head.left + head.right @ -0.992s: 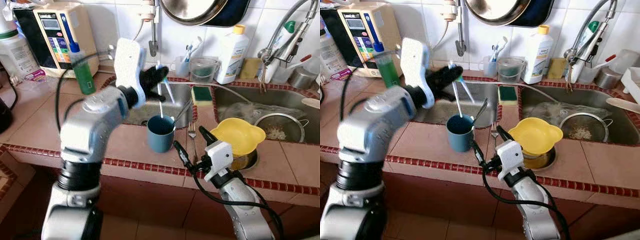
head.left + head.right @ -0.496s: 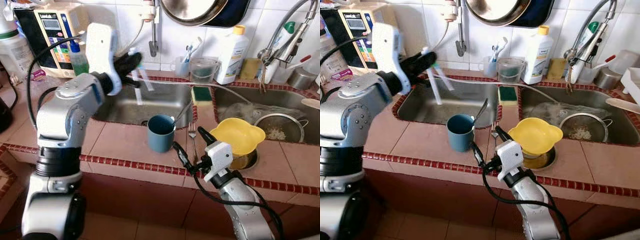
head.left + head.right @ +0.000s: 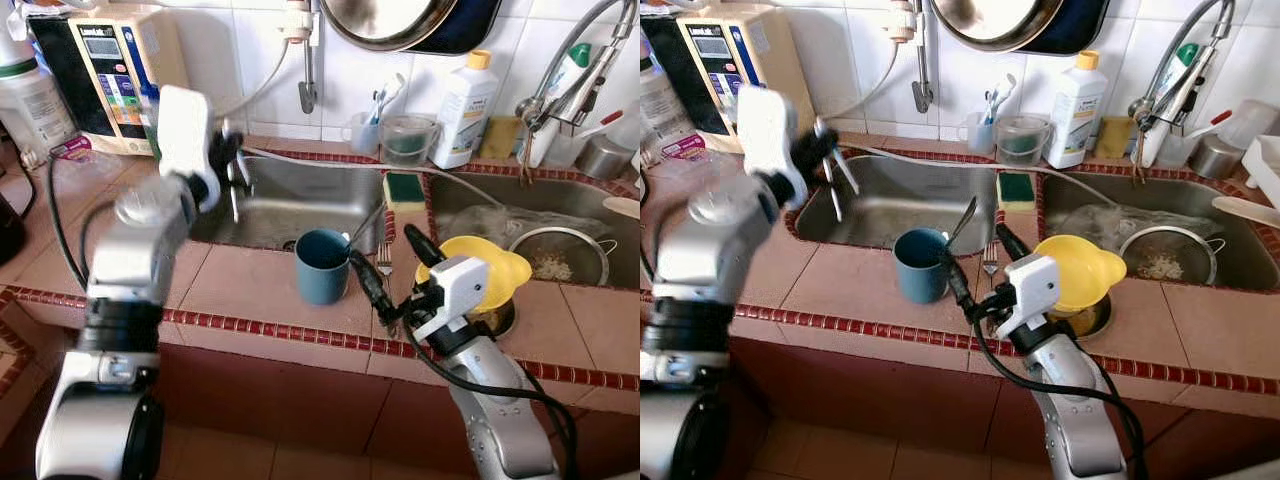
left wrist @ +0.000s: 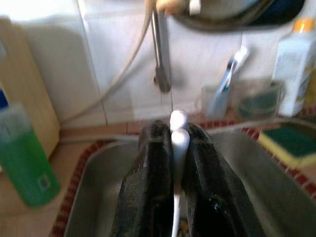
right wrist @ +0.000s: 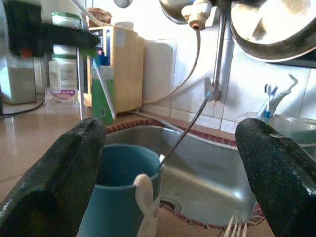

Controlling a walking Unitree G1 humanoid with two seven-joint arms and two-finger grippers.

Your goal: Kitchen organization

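- Left gripper [image 4: 173,148]: black, coarse-grained fingers pinched on thin white utensils [image 4: 177,136] with rounded, glossy tips, raised over the left rim of the steel sink basin [image 3: 300,205]; stems hang down toward the basin, blurred in the head views.
- Right gripper [image 5: 163,163]: spread wide, rough black fingers [image 5: 54,168] both to the right of the blue cup [image 5: 121,197] without touching; in the head views, poised just right of the cup at the counter's front part.
- Blue cup [image 3: 322,266]: smooth, matte, cylindrical, upright on the tiled ledge just in front of the left basin; slim metal spoon [image 3: 962,222] leaning out of it, a pale rounded handle end at its rim in the right wrist view.
- Metal fork [image 3: 384,262] flat on the tile just right of the cup, tines toward the sink.
- Yellow plastic bowl [image 3: 1080,270], lobed rim, seated on a round metal pot [image 3: 1085,318] near the right gripper's wrist.
- Green sponge [image 3: 403,188], rectangular, on the divider between the two basins.
- Right basin [image 3: 470,200] with a round wire-mesh strainer [image 3: 560,255] and crumpled clear plastic.
- Counter [image 3: 245,290] of terracotta square tiles, edged with a red mosaic strip.
- Along the white-tiled wall: white plastic bottle [image 3: 464,108] with yellow cap, clear tub [image 3: 408,140], clear cup of toothbrushes [image 3: 368,128], translucent green bottle [image 4: 24,158], beige boxy appliance [image 3: 115,65] with a panel of buttons.
- Shiny round metal pan [image 3: 395,20] hanging above; curved chrome tap [image 3: 565,70] at far right.
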